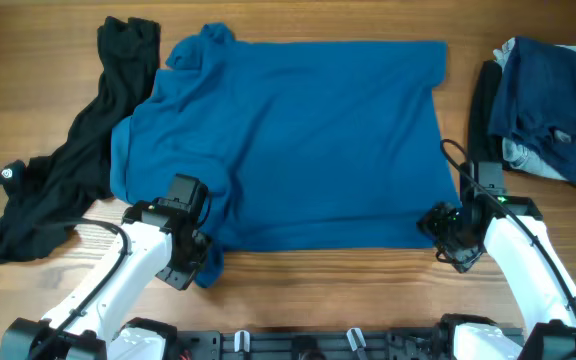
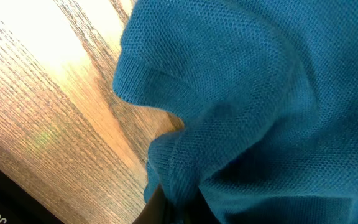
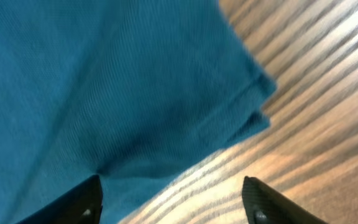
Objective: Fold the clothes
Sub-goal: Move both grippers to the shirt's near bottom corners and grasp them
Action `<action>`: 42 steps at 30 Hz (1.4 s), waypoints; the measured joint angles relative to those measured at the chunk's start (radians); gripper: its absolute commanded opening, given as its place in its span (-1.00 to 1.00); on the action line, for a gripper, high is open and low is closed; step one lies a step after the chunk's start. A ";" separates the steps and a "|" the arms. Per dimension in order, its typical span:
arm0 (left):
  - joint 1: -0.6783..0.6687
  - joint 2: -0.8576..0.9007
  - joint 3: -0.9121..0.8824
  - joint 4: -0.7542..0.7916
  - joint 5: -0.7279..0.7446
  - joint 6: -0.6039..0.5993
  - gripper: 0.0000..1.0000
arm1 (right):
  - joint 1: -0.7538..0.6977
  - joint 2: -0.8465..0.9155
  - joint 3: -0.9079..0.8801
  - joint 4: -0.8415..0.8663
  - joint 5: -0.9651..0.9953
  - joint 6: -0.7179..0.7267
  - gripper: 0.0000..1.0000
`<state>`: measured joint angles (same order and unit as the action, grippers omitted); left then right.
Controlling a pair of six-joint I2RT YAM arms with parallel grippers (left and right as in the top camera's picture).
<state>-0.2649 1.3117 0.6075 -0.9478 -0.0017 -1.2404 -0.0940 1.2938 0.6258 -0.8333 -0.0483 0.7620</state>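
Observation:
A blue shirt (image 1: 298, 140) lies spread flat across the middle of the wooden table (image 1: 318, 290). My left gripper (image 1: 186, 262) is at the shirt's front left corner. In the left wrist view the blue knit (image 2: 260, 93) is bunched and pinched in the jaws (image 2: 173, 208), so the gripper is shut on the shirt. My right gripper (image 1: 446, 238) is at the shirt's front right corner. In the right wrist view its fingers (image 3: 173, 190) are open, with the hem of the shirt (image 3: 104, 81) reaching between them over bare wood.
A black garment (image 1: 88, 150) lies crumpled along the left side, touching the shirt's left edge. A pile of dark navy clothes (image 1: 548, 100) sits at the back right. A strip of bare wood runs along the front edge.

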 measured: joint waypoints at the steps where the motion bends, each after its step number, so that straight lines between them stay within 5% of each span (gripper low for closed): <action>1: 0.000 0.000 0.000 0.003 0.000 0.000 -0.92 | 0.000 0.000 0.000 0.016 0.020 0.026 0.25; 8: 0.000 0.000 0.000 0.032 -0.013 0.000 -0.92 | 0.000 0.010 -0.001 0.101 0.061 0.102 0.07; 12: 0.000 0.000 0.000 0.037 -0.024 0.000 -0.92 | 0.000 0.091 -0.001 0.124 0.056 0.125 -0.36; 15: 0.000 0.000 0.000 0.043 -0.031 0.000 -0.92 | 0.000 0.117 -0.001 0.125 0.041 0.129 -0.43; 20: 0.000 0.000 0.000 0.052 -0.039 0.000 -0.92 | 0.000 0.124 -0.001 0.124 0.008 0.129 0.15; 22: 0.000 0.000 0.000 0.052 -0.040 0.000 -0.92 | 0.000 0.124 -0.001 0.124 -0.002 0.127 0.23; 33: 0.000 0.000 0.000 0.064 -0.046 0.000 -0.92 | 0.000 0.126 0.009 0.060 -0.043 0.031 0.40; 42: 0.000 0.000 0.000 0.077 -0.053 0.000 -0.92 | 0.000 0.135 0.232 -0.212 -0.060 -0.040 0.38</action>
<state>-0.2649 1.3117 0.6075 -0.8703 -0.0547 -1.2404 -0.0940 1.4288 0.8574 -1.0454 -0.1081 0.7219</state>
